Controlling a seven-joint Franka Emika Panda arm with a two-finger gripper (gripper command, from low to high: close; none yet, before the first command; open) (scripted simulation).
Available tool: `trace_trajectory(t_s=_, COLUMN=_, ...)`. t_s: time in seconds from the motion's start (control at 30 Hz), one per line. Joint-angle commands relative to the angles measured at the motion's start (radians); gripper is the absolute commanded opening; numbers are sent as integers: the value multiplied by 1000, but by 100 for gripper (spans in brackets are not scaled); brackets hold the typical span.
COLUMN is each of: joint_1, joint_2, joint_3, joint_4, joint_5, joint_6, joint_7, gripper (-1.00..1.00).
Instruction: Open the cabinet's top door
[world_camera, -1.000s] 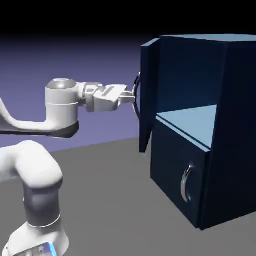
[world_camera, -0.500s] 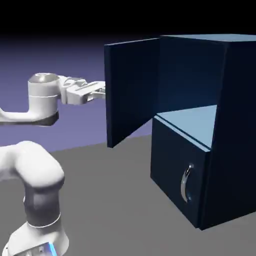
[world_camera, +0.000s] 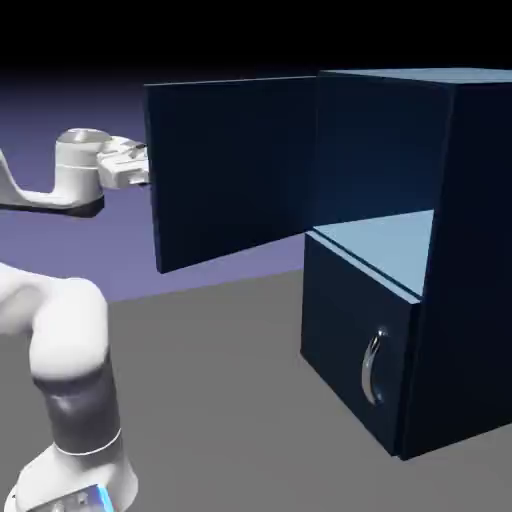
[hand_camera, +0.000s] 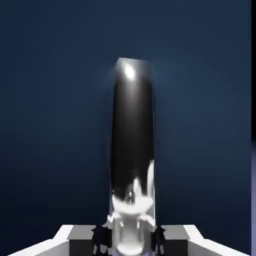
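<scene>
You see gripper (hand_camera: 131, 235) clamped on the top door's handle (hand_camera: 132, 150) | top door (world_camera: 235, 170) swung wide | cabinet (world_camera: 440, 260) beyond

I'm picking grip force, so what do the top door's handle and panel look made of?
The handle looks like polished metal: mirror-dark with a bright glint. The top door seems matte painted board or metal, flat navy without shine; the render leaves that open.
</scene>
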Motion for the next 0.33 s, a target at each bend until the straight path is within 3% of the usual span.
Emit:
trace_trajectory(t_s=0.0, joint_1=-36, joint_2=4, joint_3=27, joint_4=34, joint_5=12, joint_6=-27, joint_7=-2, gripper=-100)
trace_trajectory(t_s=0.3, joint_1=-335, joint_2=-17, joint_3=218, joint_4=313, joint_5=94, joint_6=-222, joint_7=-44, gripper=-100)
